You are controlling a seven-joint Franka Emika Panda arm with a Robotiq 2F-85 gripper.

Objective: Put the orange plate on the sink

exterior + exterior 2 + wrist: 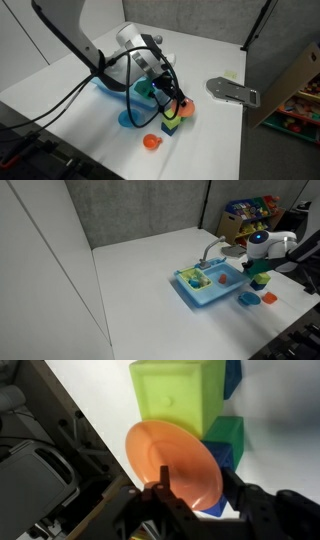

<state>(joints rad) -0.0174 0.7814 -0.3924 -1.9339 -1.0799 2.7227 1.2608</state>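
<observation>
Status: task in progress, placement not done.

1. End effector (203, 497). In the wrist view its dark fingers (160, 495) appear partly open, closing on the near rim of the orange plate (175, 463). I judge this the start of a pinch grip on the plate's edge. The exact contact point is dark and partly hidden.

2. Orange plate. It is at the end effector, off the desk (60, 100) and tilted. Below it lie a yellow-green cube (180, 395) and a green block (226, 438). In an exterior view the plate shows as an orange patch (186, 107) at the end effector (172, 100), beside the sink (105, 88) and not over it. It is not resting on the sink in any view.

3. The sink. In an exterior view the light blue sink (205, 300) stands on the desk with its grey faucet (210, 250) at the back. The end effector (262, 272) hangs off the sink's short end, just beyond the rim.

4. Other items. A blue plate (130, 118) and a small orange cup (150, 142) lie on the desk near the sink. Neither is the item required.

Assessment: the grasp is not yet complete. What is left is to close the grip, carry the plate across to the sink, lower it and let go. An edge grip would leave the plate tilted, so it may slip or land askew.
</observation>
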